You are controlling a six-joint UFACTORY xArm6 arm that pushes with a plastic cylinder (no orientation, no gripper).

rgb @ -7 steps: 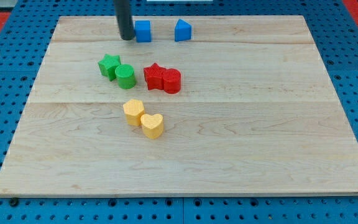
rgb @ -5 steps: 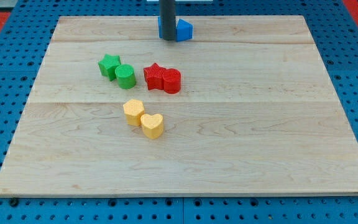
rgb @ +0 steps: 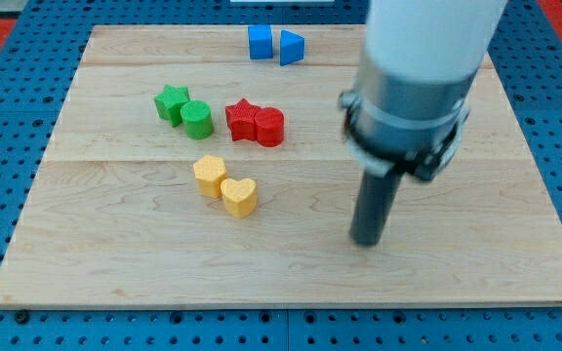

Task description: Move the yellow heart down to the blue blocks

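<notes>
The yellow heart (rgb: 240,196) lies left of the board's middle, touching a yellow hexagon block (rgb: 209,175) on its upper left. A blue cube (rgb: 260,43) and a blue wedge-shaped block (rgb: 292,47) sit side by side near the view's top edge of the board. My tip (rgb: 366,240) rests on the board well to the right of the yellow heart and a little lower, touching no block. The arm above it fills the view's upper right.
A green star (rgb: 171,101) and a green cylinder (rgb: 197,120) touch each other at the upper left. A red star (rgb: 243,119) and a red cylinder (rgb: 270,127) touch each other just above the yellow pair. The wooden board (rgb: 115,263) lies on a blue pegboard.
The blue cube has been slid right and now sits next to the blue wedge. My tip has left the blue blocks and swung down to the lower right of the board.
</notes>
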